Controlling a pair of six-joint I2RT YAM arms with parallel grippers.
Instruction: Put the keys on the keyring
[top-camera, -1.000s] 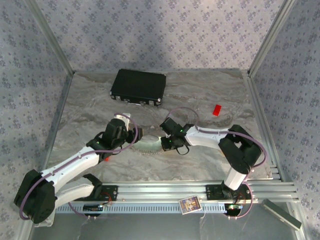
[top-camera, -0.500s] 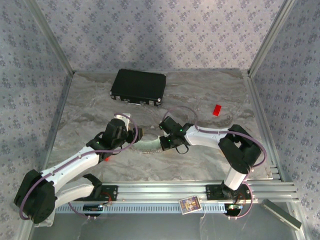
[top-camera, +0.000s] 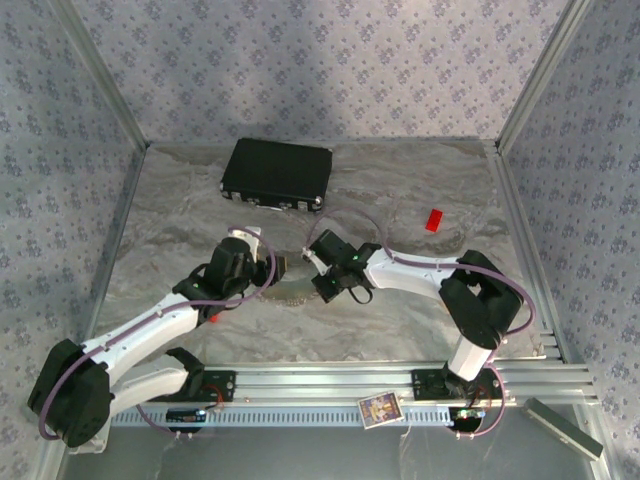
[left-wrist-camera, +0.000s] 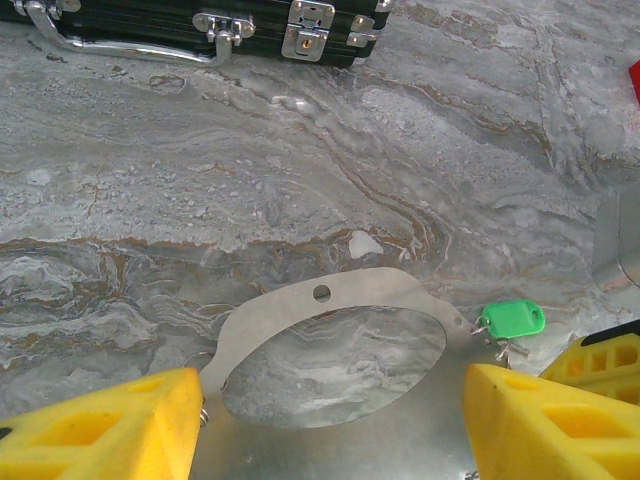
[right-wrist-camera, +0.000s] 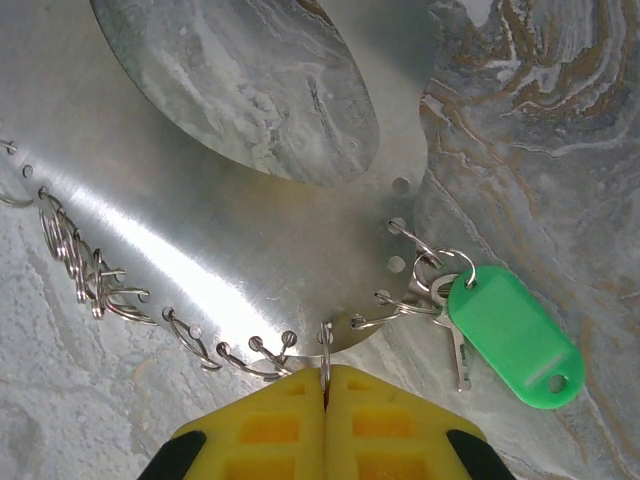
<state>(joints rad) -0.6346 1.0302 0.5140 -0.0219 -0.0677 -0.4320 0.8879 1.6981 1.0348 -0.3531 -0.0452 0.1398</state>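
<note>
Flat silver oval keyring (left-wrist-camera: 280, 310), hole-rimmed, lies mid-table, long axis 8-to-2 o'clock. Green-tagged key (left-wrist-camera: 510, 318) at its 2 o'clock end points toward 3. Right gripper (right-wrist-camera: 326, 385) pinches a split ring (right-wrist-camera: 325, 345); left gripper (left-wrist-camera: 330, 425) stands apart.

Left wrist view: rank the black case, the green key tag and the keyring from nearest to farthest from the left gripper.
1. Keyring, centre, at the left gripper.
2. Green key tag, low right.
3. Black case, far top edge.

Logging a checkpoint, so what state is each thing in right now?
left pincer, open, over the keyring.
right pincer, shut on a split ring at the keyring's edge.
green-tagged key, attached to the keyring.
black case, closed and latched.
</note>
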